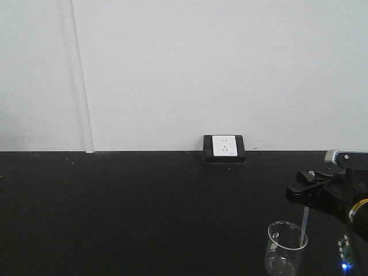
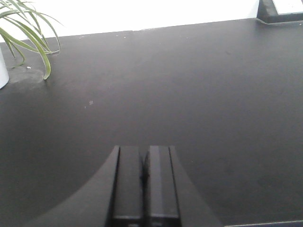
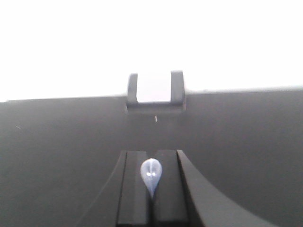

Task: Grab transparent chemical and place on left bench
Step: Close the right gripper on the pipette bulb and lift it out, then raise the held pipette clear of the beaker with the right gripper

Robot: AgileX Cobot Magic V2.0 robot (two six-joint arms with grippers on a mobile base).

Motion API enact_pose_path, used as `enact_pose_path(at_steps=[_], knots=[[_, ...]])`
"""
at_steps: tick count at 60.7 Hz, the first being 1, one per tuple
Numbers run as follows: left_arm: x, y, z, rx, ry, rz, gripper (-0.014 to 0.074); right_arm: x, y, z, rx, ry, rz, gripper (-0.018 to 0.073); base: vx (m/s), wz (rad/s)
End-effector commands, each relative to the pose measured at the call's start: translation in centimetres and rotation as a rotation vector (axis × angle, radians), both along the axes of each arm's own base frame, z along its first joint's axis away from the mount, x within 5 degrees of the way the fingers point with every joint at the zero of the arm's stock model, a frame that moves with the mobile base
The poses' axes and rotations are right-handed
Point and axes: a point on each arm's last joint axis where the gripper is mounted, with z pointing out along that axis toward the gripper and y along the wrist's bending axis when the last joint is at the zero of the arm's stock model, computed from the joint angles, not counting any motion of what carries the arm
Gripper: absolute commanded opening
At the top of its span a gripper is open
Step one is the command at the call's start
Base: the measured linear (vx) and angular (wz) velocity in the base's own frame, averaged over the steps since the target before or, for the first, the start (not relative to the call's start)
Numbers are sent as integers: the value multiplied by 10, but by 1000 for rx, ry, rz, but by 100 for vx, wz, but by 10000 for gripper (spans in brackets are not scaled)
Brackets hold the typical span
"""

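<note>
Surface: matte black worktop (image 1: 144, 201), white wall (image 1: 172, 69) behind it, wall socket (image 1: 224, 146) at the back edge. Your right gripper (image 3: 151, 155) is clamped on the bulb of the transparent chemical (image 1: 304, 221), whose stem hangs straight down at the rim of the glass beaker (image 1: 284, 250). Your left gripper (image 2: 143, 152) has its jaws pressed together, empty, low over the worktop, with a plant (image 2: 28, 42) far left.

the front view looks level across the black counter (image 1: 144, 201) at the white wall (image 1: 201, 69), from fairly far back. each wrist view sits low and close behind its own jaws, facing that wall. all three share the wall socket (image 1: 224, 146): the right wrist view has it centred, the left wrist view only at its top right corner.
</note>
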Motion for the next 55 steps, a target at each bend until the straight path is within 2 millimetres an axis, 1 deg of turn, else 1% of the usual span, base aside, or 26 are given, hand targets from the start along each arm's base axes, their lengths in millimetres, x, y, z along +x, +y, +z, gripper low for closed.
enact_pose_path(at_steps=[1,2,3,4,5,7,12,16,18,21,25,33,37,45,55], knots=[[-1,0,3,-14,-81,-1,-3,-35,1,42,-61,-161,41,-7,0,0],[-1,0,3,-14,-81,-1,-3,-42,2,41,-75,-158,50,-7,0,0],[-1,0,3,-14,-81,-1,-3,-51,2,46,-84,-178,55,-6,0,0],[-1,0,3,-14,-81,-1,-3,-58,2,47,-92,-184,59,-6,0,0],[-1,0,3,-14,-81,-1,-3,-66,3,44,-100,-181,64,-6,0,0],[-1,0,3,-14,-81,-1,-3,-82,3,46,-108,-197,68,-6,0,0],[-1,0,3,-14,-81,-1,-3,-115,1,48,-119,-228,59,-4,0,0],[-1,0,3,-14,-81,-1,-3,-142,-2,44,-146,-216,37,-4,0,0],[-1,0,3,-14,-81,-1,-3,-154,-3,41,-166,-206,24,-4,0,0],[-1,0,3,-14,-81,-1,-3,-168,-5,36,-180,-191,6,-4,0,0],[-1,0,3,-14,-81,-1,-3,-186,-7,34,-188,-205,-15,-4,0,0],[-1,0,3,-14,-81,-1,-3,-213,-9,29,-191,-260,-36,-4,0,0],[-1,0,3,-14,-81,-1,-3,-223,-10,26,-194,-271,-47,-4,0,0],[-1,0,3,-14,-81,-1,-3,-234,-13,20,-199,-274,-69,-4,0,0],[-1,0,3,-14,-81,-1,-3,-238,-14,20,-203,-268,-87,-4,0,0]])
